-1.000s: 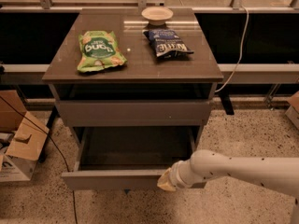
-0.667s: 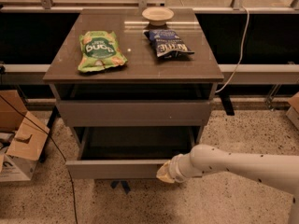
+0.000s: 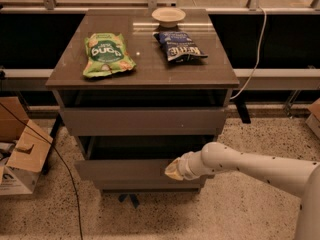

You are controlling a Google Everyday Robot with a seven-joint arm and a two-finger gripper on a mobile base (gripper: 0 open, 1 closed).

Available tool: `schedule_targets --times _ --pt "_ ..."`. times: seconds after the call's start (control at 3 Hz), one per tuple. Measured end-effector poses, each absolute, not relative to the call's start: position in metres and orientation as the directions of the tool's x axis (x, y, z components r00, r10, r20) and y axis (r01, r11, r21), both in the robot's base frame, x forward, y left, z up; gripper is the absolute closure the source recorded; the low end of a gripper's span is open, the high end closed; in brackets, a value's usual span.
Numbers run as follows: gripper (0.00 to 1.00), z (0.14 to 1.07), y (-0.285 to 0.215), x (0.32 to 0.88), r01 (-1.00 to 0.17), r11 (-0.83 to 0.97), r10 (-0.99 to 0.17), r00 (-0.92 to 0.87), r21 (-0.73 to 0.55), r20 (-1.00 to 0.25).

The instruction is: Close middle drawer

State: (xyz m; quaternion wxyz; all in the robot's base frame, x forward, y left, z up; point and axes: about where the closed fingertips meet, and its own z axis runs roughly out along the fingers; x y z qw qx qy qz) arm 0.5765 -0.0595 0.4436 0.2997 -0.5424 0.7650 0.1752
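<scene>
While the arm (image 3: 250, 164) reaches in low from the right, the gripper (image 3: 174, 170) sits against the front panel of the middle drawer (image 3: 125, 170), a little right of the panel's centre. Whether it is apart or together I cannot tell.

The drawer stands out a short way from the cabinet (image 3: 67, 104), with a dark gap above its front, so I would judge the push unfinished.

The risk I see is the off-centre contact. Pressing on one side could skew the box on its runners and jam it short of flush. With no handle to bear on, the tip could also skid across the plain panel or slip off its lower edge. A hard shove might nudge the whole cabinet and shift what lies on the tabletop (image 3: 150, 71).

By my count:
- **Drawer fronts:** three, with the upper drawer front (image 3: 145, 121) shut.
- **Snack bags:** two, a green bag (image 3: 106, 54) and a blue bag (image 3: 179, 45).
- **Bowl:** one bowl (image 3: 168, 16) at the back edge.
- **Arm and gripper:** one of each.
</scene>
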Motion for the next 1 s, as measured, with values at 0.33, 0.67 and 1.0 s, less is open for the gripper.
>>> schedule_targets --times 0.33,0.67,1.0 --pt "0.21 0.4426 -0.0581 0.5953 -0.931 0.362 -0.705 -0.237 -0.052 -0.669" --pt "0.0 0.4429 -0.0573 0.5969 -0.93 0.363 -0.704 -0.236 -0.053 -0.67" --pt "0.0 0.4429 -0.0573 0.5969 -0.93 0.363 -0.704 -0.236 -0.053 -0.67"
